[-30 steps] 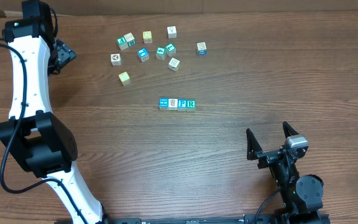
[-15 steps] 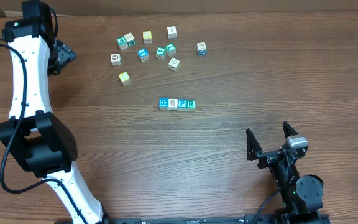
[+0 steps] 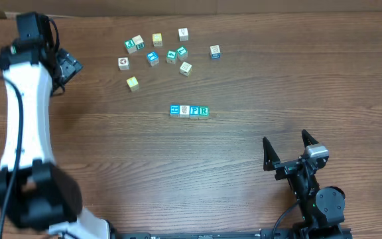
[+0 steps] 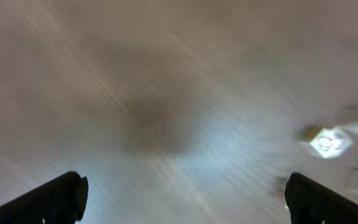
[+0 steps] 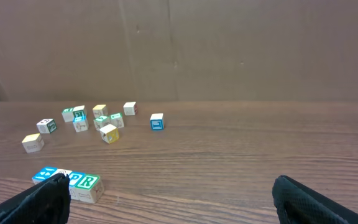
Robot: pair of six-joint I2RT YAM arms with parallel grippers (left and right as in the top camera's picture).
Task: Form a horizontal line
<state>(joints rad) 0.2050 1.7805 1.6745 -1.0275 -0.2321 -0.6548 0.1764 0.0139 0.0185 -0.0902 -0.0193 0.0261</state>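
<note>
The horizontal line (image 3: 189, 111) lies near the middle of the counter (image 3: 257, 73): four small cubes touching side by side, blue, white with a grey picture, blue letter, then green letter R.

The right end effector (image 3: 284, 137) stands with its jaws spread wide and nothing between them. The row is ahead of it and off to its left, well apart. In the right wrist view the row (image 5: 82, 182) shows just past the left fingertip (image 5: 53, 186), partly hidden behind it.

The left end effector (image 3: 70, 64) is also wide and empty, out at the far left of the counter. The row lies well to its right and nearer the robot's base. The left wrist view is smeared; only its dark fingers (image 4: 61, 193), one pale cube (image 4: 328, 142) ahead to the right and parts of teal and blue cubes at the right edge can be made out.

The loose cubes (image 3: 158, 50) are scattered beyond the row, between the two end effectors' sides and closer to the left one.
</note>
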